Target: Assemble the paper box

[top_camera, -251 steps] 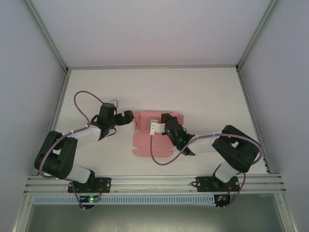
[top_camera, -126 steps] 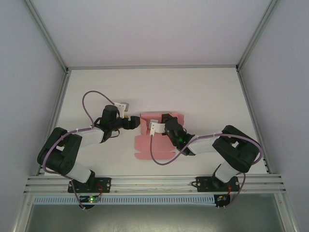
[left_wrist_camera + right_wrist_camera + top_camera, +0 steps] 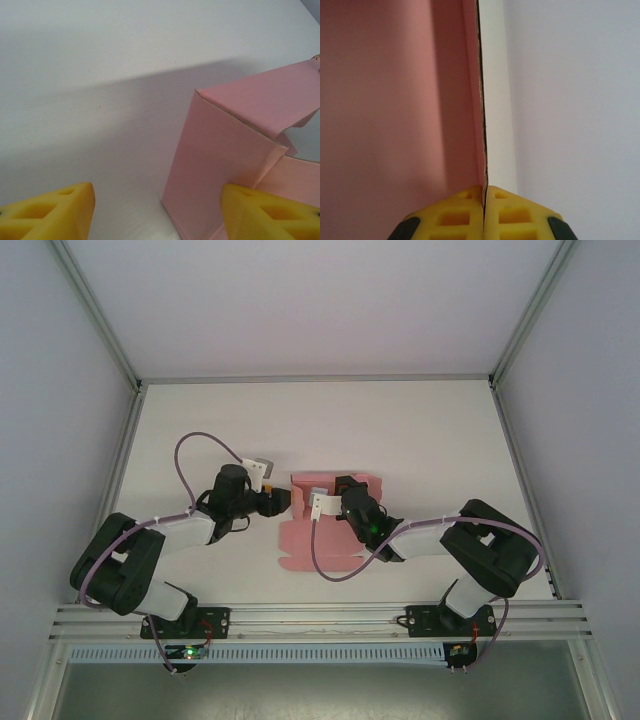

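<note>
Pink thin-card paper box [image 3: 295, 540], right gripper [image 3: 484, 192] clamped on its upright wall, left gripper [image 3: 156, 195] jaws apart at its corner

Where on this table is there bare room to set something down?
The far strip of the table, between the paper box and the back edge, is bare, and so is the far right corner. It is crowded mid-table, where the left claw and right claw work at the box, and along the near edge by the arms.
</note>
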